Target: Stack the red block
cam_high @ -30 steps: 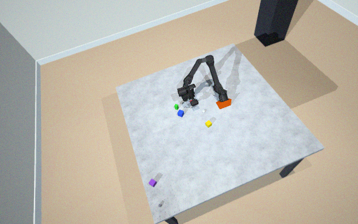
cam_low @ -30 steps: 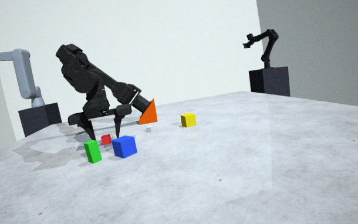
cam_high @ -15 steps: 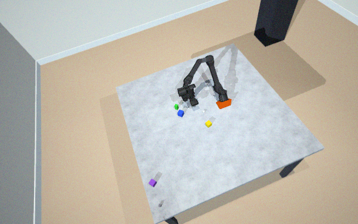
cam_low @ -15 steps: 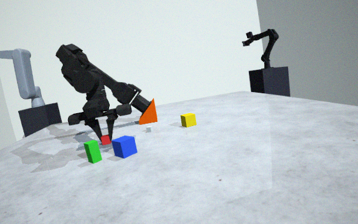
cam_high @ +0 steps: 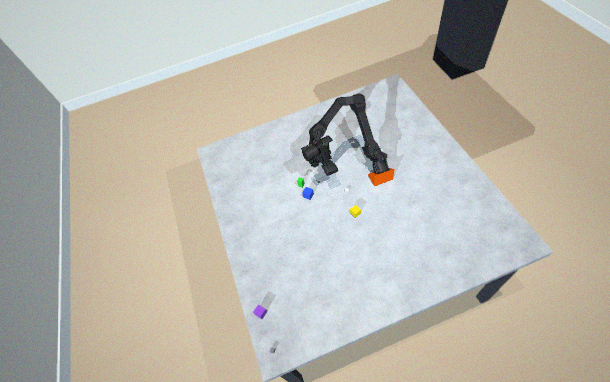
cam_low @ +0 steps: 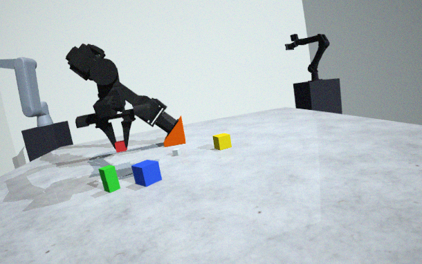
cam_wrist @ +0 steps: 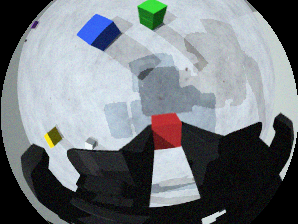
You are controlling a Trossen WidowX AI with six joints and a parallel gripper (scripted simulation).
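From the top view the gripper point(cam_high: 320, 172) is at two o'clock of the green tower point(cam_high: 300, 182), on the exterior view its fingers clamp the red block point(cam_low: 120, 146) above the table point(cam_low: 277, 193), and on the wrist view the block sits centred between the jaws.

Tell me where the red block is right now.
The red block is held above the table, pinched between the gripper's fingers, behind the green tower and blue block in the exterior view.

Block point(cam_low: 120, 146) behind tower point(cam_low: 109, 178)
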